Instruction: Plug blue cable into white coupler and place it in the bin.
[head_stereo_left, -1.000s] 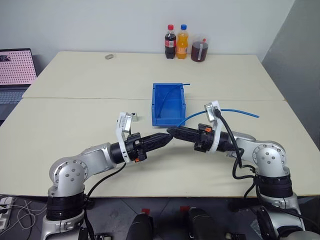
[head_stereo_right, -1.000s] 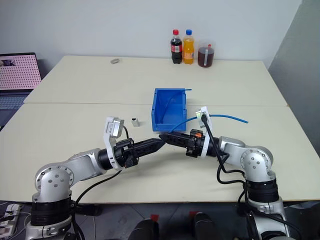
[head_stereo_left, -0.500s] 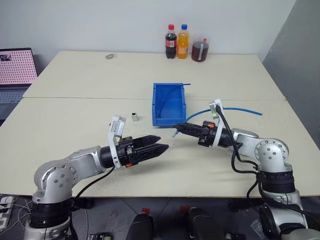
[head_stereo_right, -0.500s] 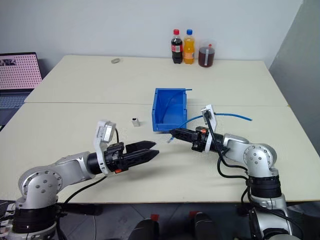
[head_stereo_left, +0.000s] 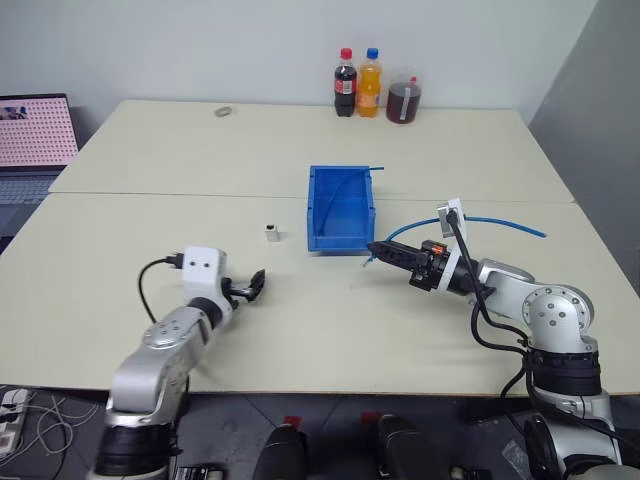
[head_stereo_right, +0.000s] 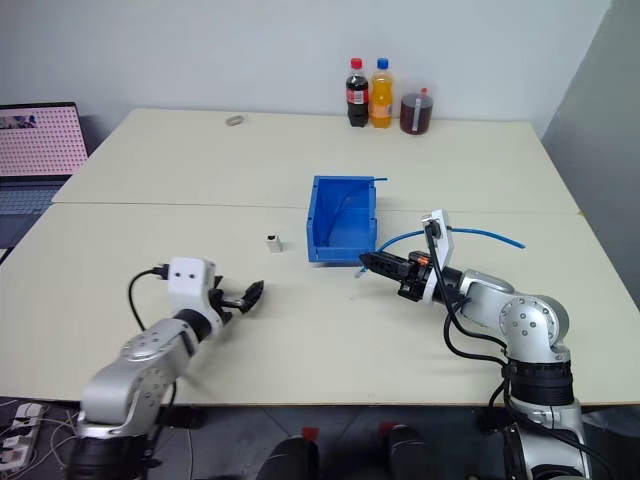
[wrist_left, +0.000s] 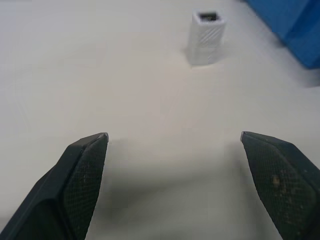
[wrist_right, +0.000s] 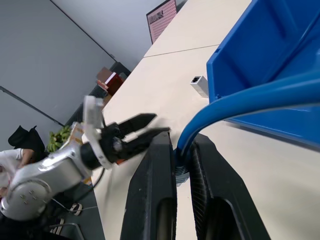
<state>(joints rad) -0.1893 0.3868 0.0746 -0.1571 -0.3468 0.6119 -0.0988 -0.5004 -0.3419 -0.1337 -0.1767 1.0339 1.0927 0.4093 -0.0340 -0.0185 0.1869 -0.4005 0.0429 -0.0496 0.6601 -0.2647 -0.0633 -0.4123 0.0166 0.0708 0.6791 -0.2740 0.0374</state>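
- Nearest, the left gripper (head_stereo_left: 252, 286) hovers low over the table (head_stereo_left: 150, 160) on the robot's left, its two black fingers (wrist_left: 85, 165) spread wide with nothing between them.
- Just beyond it, in the left wrist view, the white coupler (wrist_left: 205, 31) stands upright on the table with its dark socket facing up, apart from those fingers.
- Over on the right, the right gripper (head_stereo_left: 378, 248) reaches level toward the bin's near corner, its fingers (wrist_right: 155, 200) clamped on the blue cable (wrist_right: 260, 95) close to its plug end.
- From that grip the blue cable arcs back over the right arm and trails off across the table to the robot's right.
- Further out, the bin (head_stereo_left: 343, 240) sits at mid-table, the white coupler to its left and well apart from the cable's plug; a second thin blue cable lies in the bin and pokes over its far rim.
- Farthest, two drink bottles (head_stereo_left: 356, 84) and a jar of dark liquid (head_stereo_left: 403, 100) stand at the table's back edge, and a laptop (head_stereo_left: 35, 135) is at far left.
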